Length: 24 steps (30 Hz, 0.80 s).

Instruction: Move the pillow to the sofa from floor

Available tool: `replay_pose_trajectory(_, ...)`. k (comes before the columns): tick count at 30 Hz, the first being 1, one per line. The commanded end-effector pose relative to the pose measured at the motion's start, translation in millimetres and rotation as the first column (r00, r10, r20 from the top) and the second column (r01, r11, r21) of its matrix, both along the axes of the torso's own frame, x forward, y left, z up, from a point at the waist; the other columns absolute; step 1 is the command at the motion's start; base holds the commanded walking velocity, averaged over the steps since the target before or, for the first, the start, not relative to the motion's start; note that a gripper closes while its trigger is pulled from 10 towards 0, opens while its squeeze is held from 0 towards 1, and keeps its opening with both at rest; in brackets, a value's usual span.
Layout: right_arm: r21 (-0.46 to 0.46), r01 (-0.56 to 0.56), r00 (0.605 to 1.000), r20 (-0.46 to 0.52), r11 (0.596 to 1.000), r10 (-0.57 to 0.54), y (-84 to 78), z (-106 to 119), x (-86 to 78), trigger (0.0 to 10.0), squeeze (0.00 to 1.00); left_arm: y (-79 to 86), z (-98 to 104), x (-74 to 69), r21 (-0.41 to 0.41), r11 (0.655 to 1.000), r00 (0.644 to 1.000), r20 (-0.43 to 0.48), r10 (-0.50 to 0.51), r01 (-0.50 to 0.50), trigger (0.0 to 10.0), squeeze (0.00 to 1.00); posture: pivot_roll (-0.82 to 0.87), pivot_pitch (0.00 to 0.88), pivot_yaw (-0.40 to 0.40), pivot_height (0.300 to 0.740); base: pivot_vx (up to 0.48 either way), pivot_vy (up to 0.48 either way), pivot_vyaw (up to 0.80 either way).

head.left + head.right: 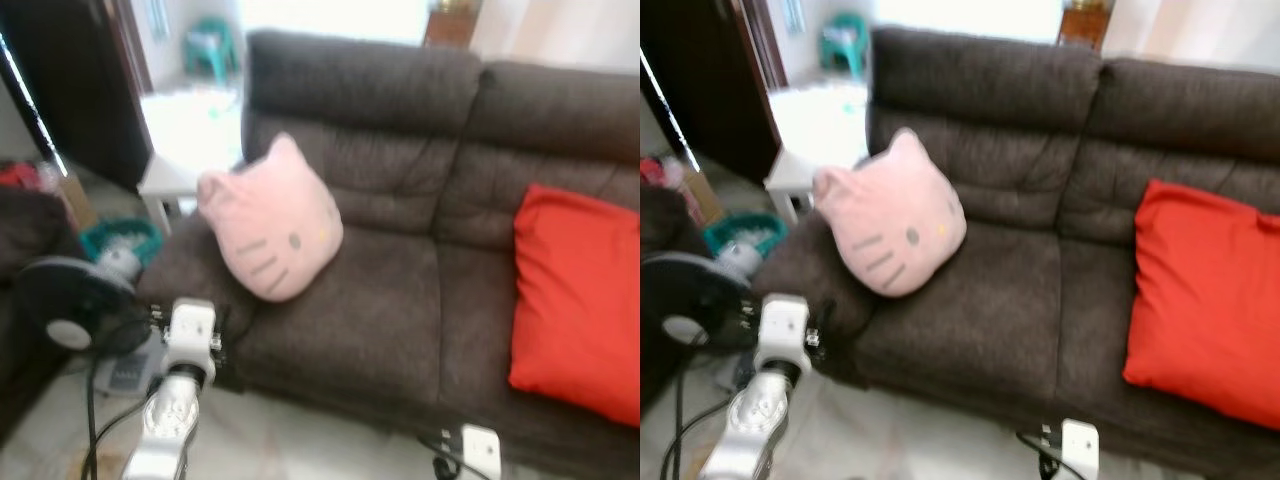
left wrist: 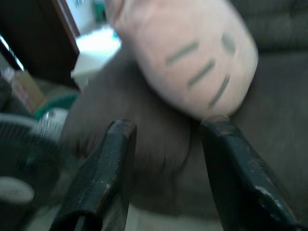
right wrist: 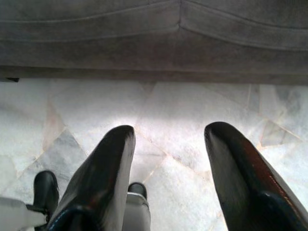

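Though freed, pillow (image 2: 187,53) beyond fingers (image 2: 108,168) (parted)

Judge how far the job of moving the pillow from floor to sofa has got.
Done: the pink pillow rests on the sofa seat against the backrest. In hand: nothing; the left gripper is open and empty before it, the right gripper open above the floor. Left: apparently nothing.
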State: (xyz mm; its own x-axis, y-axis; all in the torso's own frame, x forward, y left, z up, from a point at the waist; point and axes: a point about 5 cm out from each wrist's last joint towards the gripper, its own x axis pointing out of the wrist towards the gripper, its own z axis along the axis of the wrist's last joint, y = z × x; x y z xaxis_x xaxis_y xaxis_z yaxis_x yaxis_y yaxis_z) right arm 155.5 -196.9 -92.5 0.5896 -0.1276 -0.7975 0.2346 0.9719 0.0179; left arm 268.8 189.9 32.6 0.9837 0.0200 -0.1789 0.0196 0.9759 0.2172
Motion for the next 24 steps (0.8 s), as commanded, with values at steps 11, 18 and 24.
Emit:
replay_pose_trajectory(11, 0.002, -0.002, 1.000, 0.005, 1.000, 0.002, 2.2, 1, 3.5, 10.0, 0.00, 38.1, -97, -74.8, 0.075, 0.993, 0.817, -0.565, 0.115, -0.088, 10.0, 0.00, 0.17, 0.000, -0.075, 0.740, 0.000, 0.000, 0.00)
replay_pose_trajectory(18, 0.016, -0.005, 1.000, 0.000, 1.000, 0.005, 5.7, 0, 2.7, 10.0, 0.00, 35.9, -108, -90.1, 0.093, 0.994, 0.771, -0.629, 0.097, -0.049, 10.0, 0.00, 0.16, 0.000, -0.061, 0.740, 0.000, 0.000, 0.00)
replay_pose_trajectory(24, 0.011, -0.004, 1.000, -0.003, 1.000, 0.004, 6.5, 0, 2.6, 10.0, 0.00, 32.0, -105, -82.4, 0.098, 0.995, 0.785, -0.614, 0.082, -0.027, 10.0, 0.00, 0.16, 0.000, -0.057, 0.740, 0.000, 0.000, 0.00)
